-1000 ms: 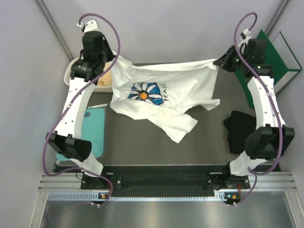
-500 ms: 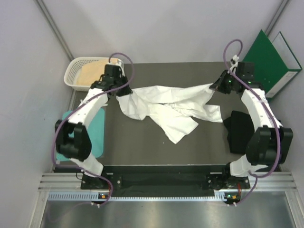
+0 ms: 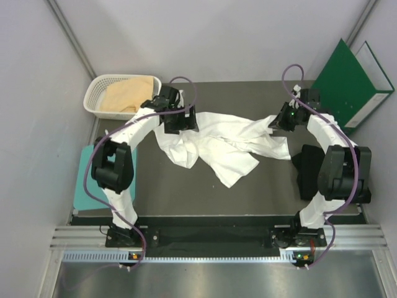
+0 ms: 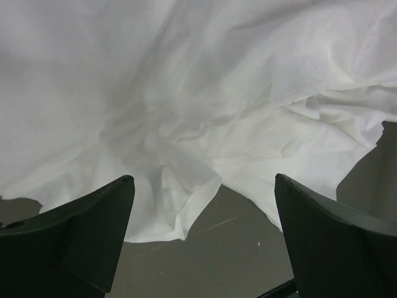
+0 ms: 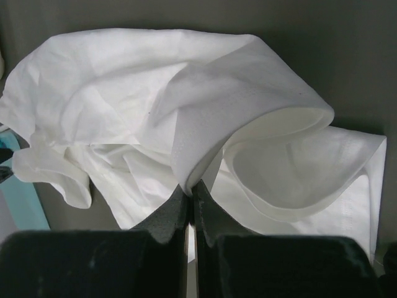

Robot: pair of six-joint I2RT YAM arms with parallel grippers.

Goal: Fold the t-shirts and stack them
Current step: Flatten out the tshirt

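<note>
1. Across the far half of the desk point(image 3: 167, 192), the white t-shirt point(image 3: 217, 139) now lies bunched and creased, its daisy print hidden. A second ago you had it stretched in the air between both arms with the print showing.
2. Your left hand point(image 4: 205, 186) has just let go. Its jaws stand wide over the shirt's left edge, holding nothing, with loose folds lying beneath them.
3. Your right hand point(image 5: 192, 186) stays pinched tight on a fold at the shirt's right end.
4. My reading is that the shirt came down crumpled rather than flat, so it likely needs spreading again before any fold. No fold is made yet.
5. The black t-shirt point(image 3: 310, 171) sits in a heap at the desk's right edge. The tan-peach t-shirt point(image 3: 124, 96) is in the basket point(image 3: 93, 93) off the far-left corner. Nothing is stacked.
</note>
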